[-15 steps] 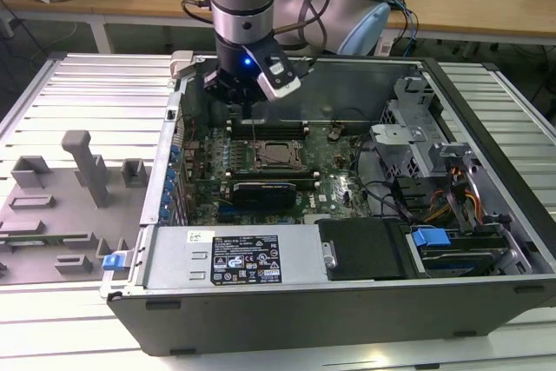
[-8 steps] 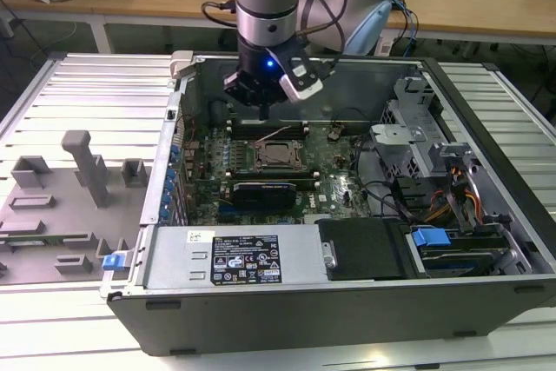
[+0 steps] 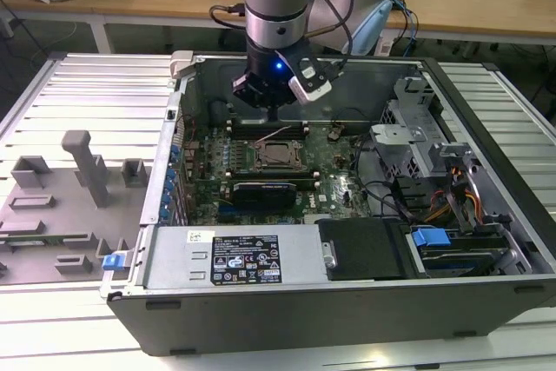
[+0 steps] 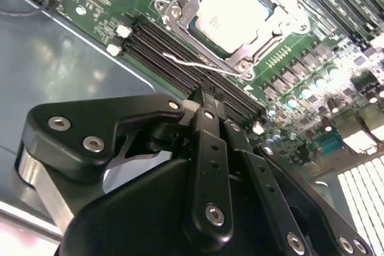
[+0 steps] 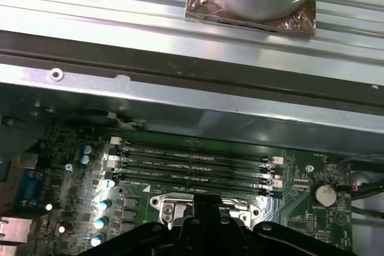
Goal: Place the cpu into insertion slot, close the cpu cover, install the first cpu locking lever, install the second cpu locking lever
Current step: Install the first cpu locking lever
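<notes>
The cpu (image 4: pixel 235 15) lies flat in the insertion slot (image 3: pixel 280 155), its silver top showing. Around it the cpu cover (image 4: pixel 180 4) lies down as a grey metal frame. A thin pale lever rod (image 4: pixel 193 65) stands free along the socket's edge, over the memory slots. My gripper (image 3: pixel 273 115) hangs inside the open computer case just behind the socket, above the memory slots. Its black fingers (image 4: pixel 208 112) are pressed together with nothing between them, tips a short way from the lever rod. In the first wrist view the gripper (image 5: pixel 207 205) partly covers the socket's middle.
Long black memory slots (image 5: pixel 198 163) run beside the socket. The case wall (image 5: pixel 180 97) rises close behind them. A labelled power supply (image 3: pixel 248 258) and a drive cage (image 3: pixel 434 171) with cables fill the near and right sides. A grey fixture plate (image 3: pixel 61 188) lies outside, left of the case.
</notes>
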Controlling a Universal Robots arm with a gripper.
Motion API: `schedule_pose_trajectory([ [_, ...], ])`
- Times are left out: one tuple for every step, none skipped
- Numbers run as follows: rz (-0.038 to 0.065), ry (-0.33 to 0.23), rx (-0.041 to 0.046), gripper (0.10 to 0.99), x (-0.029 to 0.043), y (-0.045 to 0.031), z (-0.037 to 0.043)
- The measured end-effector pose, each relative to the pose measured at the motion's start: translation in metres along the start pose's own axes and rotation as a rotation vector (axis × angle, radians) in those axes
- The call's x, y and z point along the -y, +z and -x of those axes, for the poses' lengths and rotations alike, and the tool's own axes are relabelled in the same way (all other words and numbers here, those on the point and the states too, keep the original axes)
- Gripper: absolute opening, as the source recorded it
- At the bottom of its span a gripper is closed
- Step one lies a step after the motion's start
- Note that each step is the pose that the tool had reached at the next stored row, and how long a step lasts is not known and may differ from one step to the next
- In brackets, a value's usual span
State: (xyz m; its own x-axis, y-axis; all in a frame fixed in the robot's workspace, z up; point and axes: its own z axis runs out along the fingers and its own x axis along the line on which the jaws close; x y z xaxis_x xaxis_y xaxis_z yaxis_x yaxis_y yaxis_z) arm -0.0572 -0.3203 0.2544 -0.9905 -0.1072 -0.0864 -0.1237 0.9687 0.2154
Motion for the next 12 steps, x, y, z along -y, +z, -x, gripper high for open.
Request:
schedule_pose_trajectory([
  [-0.001, -0.001, 0.0053, 0.106, 0.0001, 0.0005, 0.0000],
  [-0.001, -0.003, 0.0116, 0.106, 0.0002, 0.0012, -0.0001],
  [-0.002, -0.004, 0.0165, 0.106, 0.0004, 0.0019, -0.0001],
  [-0.003, -0.005, 0.0227, 0.106, 0.0006, 0.0027, -0.0002],
  [-0.003, -0.006, 0.0273, 0.106, 0.0007, 0.0033, -0.0003],
  [-0.004, -0.008, 0.0320, 0.106, 0.0009, 0.0040, -0.0003],
  [-0.004, -0.009, 0.0369, 0.106, 0.0010, 0.0047, -0.0004],
  [-0.005, -0.011, 0.0455, 0.106, 0.0014, 0.0060, -0.0005],
  [-0.006, -0.012, 0.0505, 0.106, 0.0015, 0.0068, -0.0006],
  [-0.006, -0.013, 0.0543, 0.106, 0.0017, 0.0075, -0.0006],
  [-0.006, -0.013, 0.0546, 0.106, 0.0017, 0.0076, -0.0007],
  [-0.006, -0.013, 0.0546, 0.106, 0.0017, 0.0076, -0.0007],
])
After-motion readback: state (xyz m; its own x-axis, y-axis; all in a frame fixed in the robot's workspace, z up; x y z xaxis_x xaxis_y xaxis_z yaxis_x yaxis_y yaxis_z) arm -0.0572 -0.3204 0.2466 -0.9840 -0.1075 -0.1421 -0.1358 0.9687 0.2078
